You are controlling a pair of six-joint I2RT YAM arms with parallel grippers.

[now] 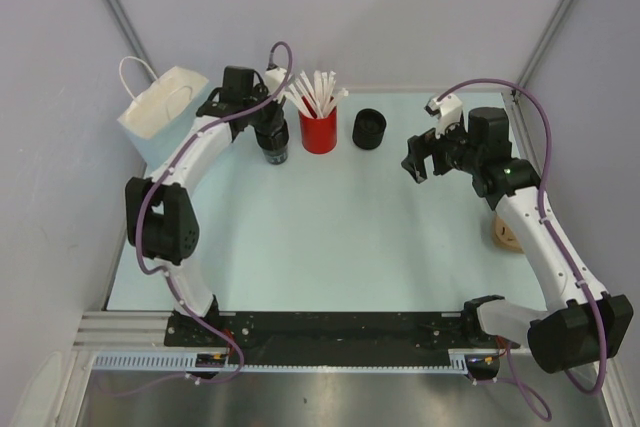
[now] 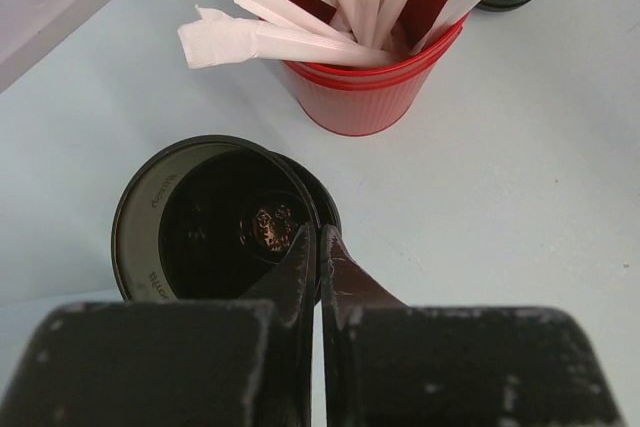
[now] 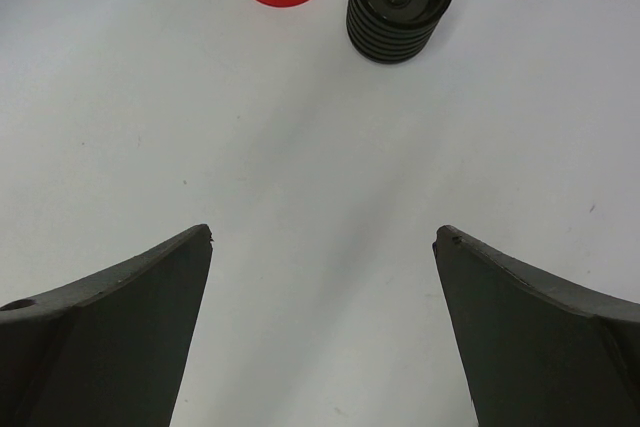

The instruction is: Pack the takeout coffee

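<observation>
At the far side of the table (image 1: 330, 247), left of centre: takeout coffee (image 2: 205, 222), a stack of small round black cups, upright, its top open to the left wrist view, dark inside.

- Left claw (image 2: 320, 247): directly over the coffee. The fingers are drawn together on the rim nearest the wrist camera, one finger inside the mouth and the other outside, with the cup wall pinched between them. Whether the base rests on the table cannot be told.
- Red cup (image 1: 318, 132): just beside the coffee on its right, upright, holding wrapped white sticks (image 1: 315, 89) that fan outward.
- Ribbed black piece with sip lid on top (image 1: 369, 128): right of the red cup, near it but apart.
- Right claw (image 3: 322, 235): further right, well apart from the coffee, over bare table. The jaws are spread wide and hold nothing.
- White paper bag (image 1: 160, 112): far left corner, upright, handles up.
- Tan cardboard tray (image 1: 503, 235): right edge, mostly hidden under the right arm.
</observation>
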